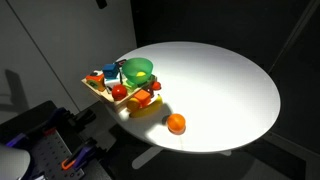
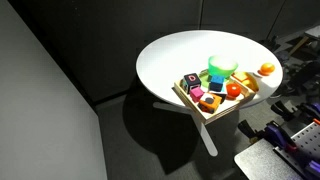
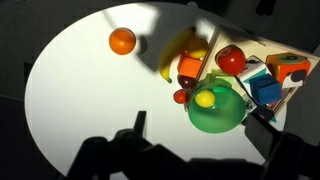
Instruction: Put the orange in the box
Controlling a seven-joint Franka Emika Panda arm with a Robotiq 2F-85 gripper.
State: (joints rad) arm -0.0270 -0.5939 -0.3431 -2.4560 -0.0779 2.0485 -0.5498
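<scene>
One orange [image 1: 176,123] sits alone on the white round table [image 1: 230,80], outside the box [image 1: 95,88]. It is near the end of the box but not touching it. In the wrist view it lies at the upper left, with a banana [image 3: 178,55] between it and the rest of the fruit.

The box sits at the table's edge, filled with a green bowl [image 1: 137,69], red fruits [image 3: 231,59] and small coloured items. Something yellow rests inside the bowl.

The gripper [image 3: 200,128] hangs high over the table and points down, above the bowl rather than the orange. Its fingers [image 3: 139,122] come in from the bottom of the wrist view as dark shapes in shadow. They stand wide apart with nothing held between them, and the bowl shows through the gap. The orange is well away from them. In both exterior views the arm itself can hardly be made out, so its joint pose cannot be told.
</scene>
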